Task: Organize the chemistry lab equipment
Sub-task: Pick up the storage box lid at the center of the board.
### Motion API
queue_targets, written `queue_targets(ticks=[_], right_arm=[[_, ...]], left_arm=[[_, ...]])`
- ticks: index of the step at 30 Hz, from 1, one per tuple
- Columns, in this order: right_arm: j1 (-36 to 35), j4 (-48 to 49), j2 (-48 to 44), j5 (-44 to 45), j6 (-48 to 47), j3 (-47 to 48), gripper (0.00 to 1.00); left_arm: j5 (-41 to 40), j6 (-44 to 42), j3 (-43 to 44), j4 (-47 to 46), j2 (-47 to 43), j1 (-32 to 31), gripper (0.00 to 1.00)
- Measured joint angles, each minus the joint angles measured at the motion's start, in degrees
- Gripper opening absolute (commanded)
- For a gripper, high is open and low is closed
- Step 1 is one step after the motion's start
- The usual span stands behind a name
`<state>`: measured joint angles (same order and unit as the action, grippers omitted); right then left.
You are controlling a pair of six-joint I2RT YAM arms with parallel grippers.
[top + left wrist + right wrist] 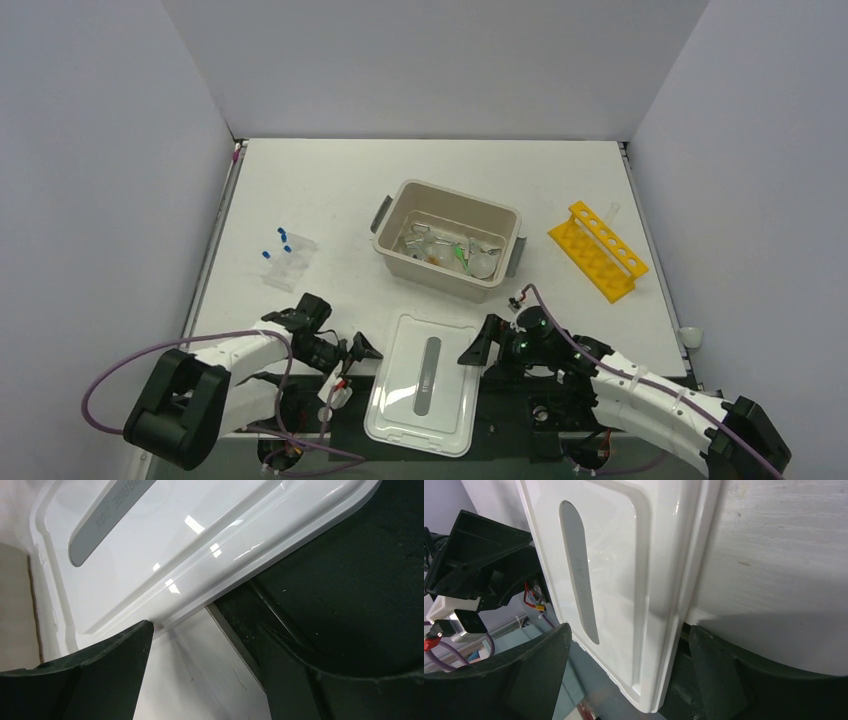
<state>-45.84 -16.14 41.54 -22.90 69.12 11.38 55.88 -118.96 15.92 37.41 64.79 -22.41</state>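
Lab glassware [450, 245] sits in beige tub [440, 282] mid-table; blue-capped tubes [283, 250] lie off to its left.
Left gripper [364, 348] and right gripper [478, 347] both wide open, empty, flanking white lid [425, 385] at near edge.

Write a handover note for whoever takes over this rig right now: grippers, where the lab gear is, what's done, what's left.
Left gripper: open, holding nothing, at the left edge of the white lid.
Right gripper: open, holding nothing, at the lid's right edge.
The lid lies flat at the near table edge, off the beige tub.
Glassware and tools sit jumbled inside the tub; blue-capped tubes lie to its left, a yellow tube rack to its right.
Done: tub uncovered.
Left: probably sorting out the tub's contents.
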Motion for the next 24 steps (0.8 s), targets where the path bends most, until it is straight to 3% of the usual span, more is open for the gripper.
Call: queue_targets(ticks=[13,19,22,24], right_arm=[[0.0,8.61,9.22,-4.94,0.11,0.33,0.79],[0.17,8.46,9.9,-4.98,-1.79,0.94,0.79],[0.52,8.48,9.94,-4.92,-2.47,1.05,0.78],[0.55,8.41,10.34,-4.63,-3.08,1.42,0.78]], left_arm=[[13.51,4.09,-5.38,-21.84,9.55,-1.18,0.76],[17.97,3.32,-6.95,-31.71,13.07,-5.09,0.76],[18.64,3.67,-6.91,-33.97,13.57,-6.51,0.73],[18.86,3.82,-6.8,-35.47,13.88,-7.74,0.66]])
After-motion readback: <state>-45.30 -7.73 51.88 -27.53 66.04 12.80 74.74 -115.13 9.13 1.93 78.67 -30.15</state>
